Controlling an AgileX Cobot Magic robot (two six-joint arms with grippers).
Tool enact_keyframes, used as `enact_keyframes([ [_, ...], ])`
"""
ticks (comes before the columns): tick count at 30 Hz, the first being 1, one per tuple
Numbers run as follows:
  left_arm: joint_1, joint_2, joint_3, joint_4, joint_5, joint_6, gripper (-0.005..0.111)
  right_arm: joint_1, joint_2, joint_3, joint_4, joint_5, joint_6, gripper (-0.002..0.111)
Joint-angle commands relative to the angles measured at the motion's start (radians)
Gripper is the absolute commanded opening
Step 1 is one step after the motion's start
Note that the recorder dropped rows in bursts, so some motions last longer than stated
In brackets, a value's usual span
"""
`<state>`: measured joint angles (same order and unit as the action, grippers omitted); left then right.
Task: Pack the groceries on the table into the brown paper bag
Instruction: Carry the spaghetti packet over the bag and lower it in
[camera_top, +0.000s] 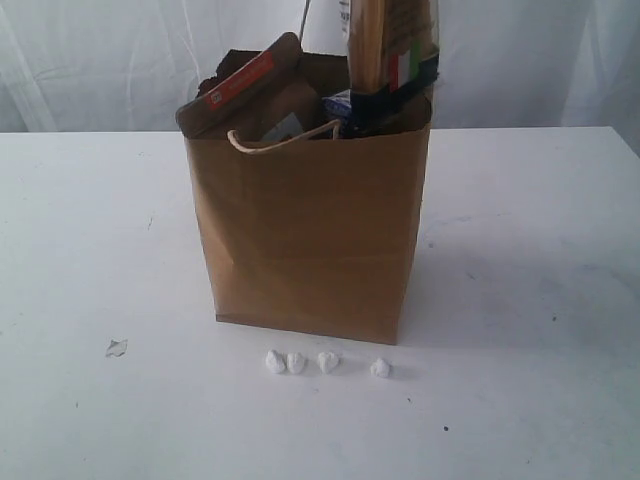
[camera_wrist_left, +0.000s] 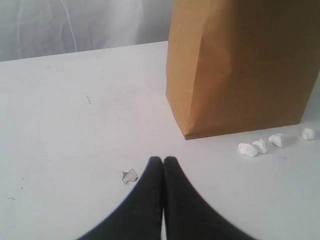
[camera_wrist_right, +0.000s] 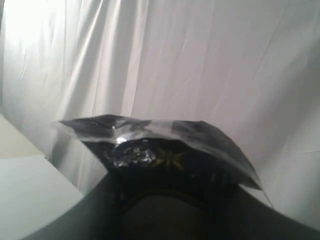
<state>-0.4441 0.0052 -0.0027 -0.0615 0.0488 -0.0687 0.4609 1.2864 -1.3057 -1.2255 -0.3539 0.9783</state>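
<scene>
The left gripper (camera_wrist_left: 163, 161), clenched and empty, sits well above the white surface (camera_wrist_left: 75, 110). Ahead of it stand one tall brown paper bag (camera_wrist_left: 240, 65) and four white crumbs (camera_wrist_left: 260, 146). The right gripper (camera_wrist_right: 167, 200) grasps one spaghetti packet (camera_wrist_right: 160, 135), upright in that bag.

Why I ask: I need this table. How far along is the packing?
Done: foil pouch and blue-white carton sit in the brown paper bag. In hand: right gripper holds the spaghetti packet, lower end inside. Remaining: letting go; no groceries show on the table.
</scene>
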Motion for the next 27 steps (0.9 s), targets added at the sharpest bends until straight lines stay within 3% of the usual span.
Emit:
enact_keyframes([
  [1,0.003,-0.005,0.003,-0.01,-0.003,-0.001,0.0,-0.004,-0.006,-0.019,-0.127,-0.054,0.104,0.0],
  [11,0.003,-0.005,0.003,-0.01,-0.003,-0.001,0.0,-0.004,0.024,-0.008,-0.163,-0.059,0.254,0.0],
  [27,0.003,-0.005,0.003,-0.01,-0.003,-0.001,0.0,-0.004,0.03,0.167,-0.115,0.008,0.256,0.0],
])
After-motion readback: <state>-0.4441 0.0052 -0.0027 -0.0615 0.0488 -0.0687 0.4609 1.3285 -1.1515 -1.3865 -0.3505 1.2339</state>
